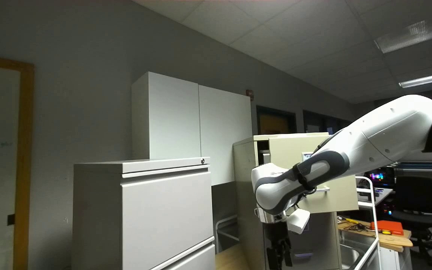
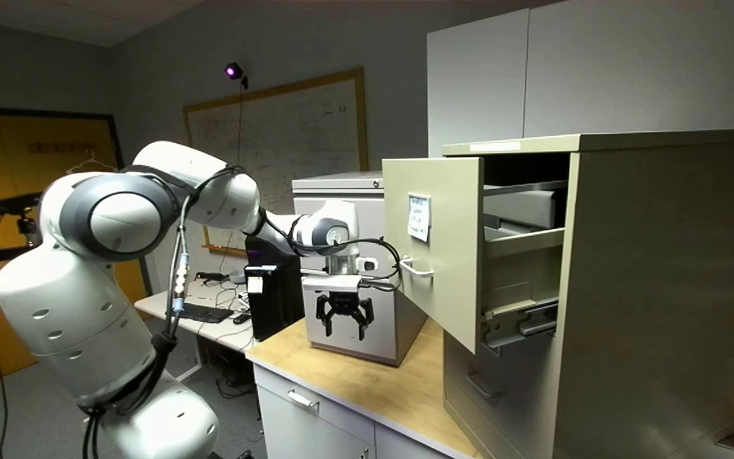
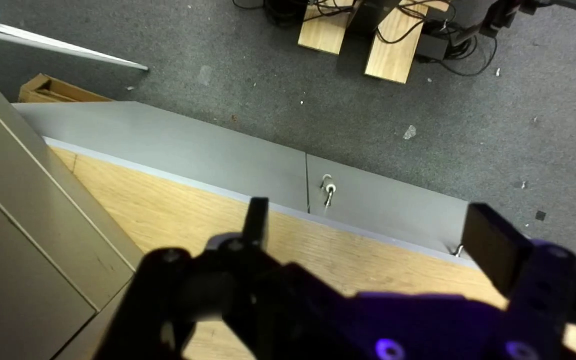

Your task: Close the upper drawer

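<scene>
The upper drawer of the narrow beige filing cabinet is pulled out, with its side, rail and inside showing. In both exterior views its flat front carries a label and a small pale handle. My arm hides part of the front in an exterior view. My gripper is open and empty, pointing down, lower than the handle and to the side of the drawer front, apart from it. It also shows low in an exterior view. In the wrist view the open jaws have nothing between them; the upper drawer cannot be made out.
A pale-grey cabinet stands on the wooden counter behind my gripper. The filing cabinet's lower drawer is shut. Wall cupboards hang above. In the wrist view the filing cabinet fills the left side.
</scene>
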Controlling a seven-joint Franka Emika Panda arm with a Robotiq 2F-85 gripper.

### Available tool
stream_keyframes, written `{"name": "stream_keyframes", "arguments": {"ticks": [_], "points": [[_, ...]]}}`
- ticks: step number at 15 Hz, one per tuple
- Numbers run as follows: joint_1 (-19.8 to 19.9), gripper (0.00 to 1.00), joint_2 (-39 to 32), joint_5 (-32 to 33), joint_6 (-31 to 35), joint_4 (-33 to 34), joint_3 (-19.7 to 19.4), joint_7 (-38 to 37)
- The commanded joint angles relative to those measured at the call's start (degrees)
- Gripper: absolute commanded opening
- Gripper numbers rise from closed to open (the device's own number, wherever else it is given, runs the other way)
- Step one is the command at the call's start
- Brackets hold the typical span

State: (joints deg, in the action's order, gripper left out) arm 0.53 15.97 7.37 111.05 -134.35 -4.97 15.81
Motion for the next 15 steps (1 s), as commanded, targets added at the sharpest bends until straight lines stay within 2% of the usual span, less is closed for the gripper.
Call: {"name": "stream_keyframes", "arguments": {"ticks": [1,8,9,10,15], "points": [[0.80,1.00,1.62,0.84,1.07,-0.58,1.48,-6.66],[3.87,1.00,8.43,2.72,11.53,-3.72,2.44,-22.51],[4.67,0.91,9.60,3.01,12.59,-4.21,2.51,-24.43],[5.54,0.73,10.63,3.37,13.75,-4.68,2.61,-26.33],[11.14,0.34,16.62,5.19,19.44,-7.78,3.38,-35.54]]}}
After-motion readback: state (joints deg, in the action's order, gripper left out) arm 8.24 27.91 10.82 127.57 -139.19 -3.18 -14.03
